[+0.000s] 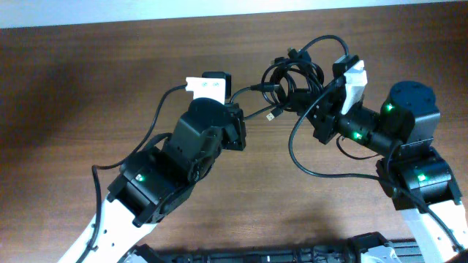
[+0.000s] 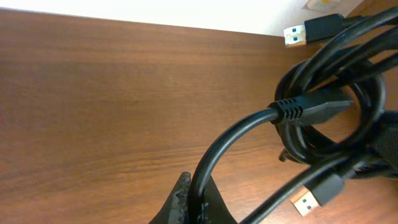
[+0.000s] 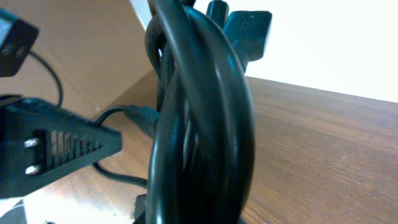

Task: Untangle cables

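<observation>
The cables sit as a dense black coil towards the far middle of the table, right between the two arms. The left gripper is clenched on a single cord, which rises out from between its fingertips and runs into the coil. My read is that it has picked one strand to draw out of the knot.

The right gripper is up against the coil's other side, and the coil stands on edge in its camera. That suggests it is grasping the bundle as an anchor, though its fingers are hidden behind the cords. Holding both ends makes sense: one side pins the mass, the other works a line free.

Now the views. Overhead gives the layout, nothing finer. The left wrist shows what it misses: the held cord ends in a ribbed plug that pokes through the coil's loops, so a straight tug could snag there. It also picks out a blue-tongued USB plug and a second USB plug hanging loose. The right wrist shows the left gripper with two metal screws at the left.
</observation>
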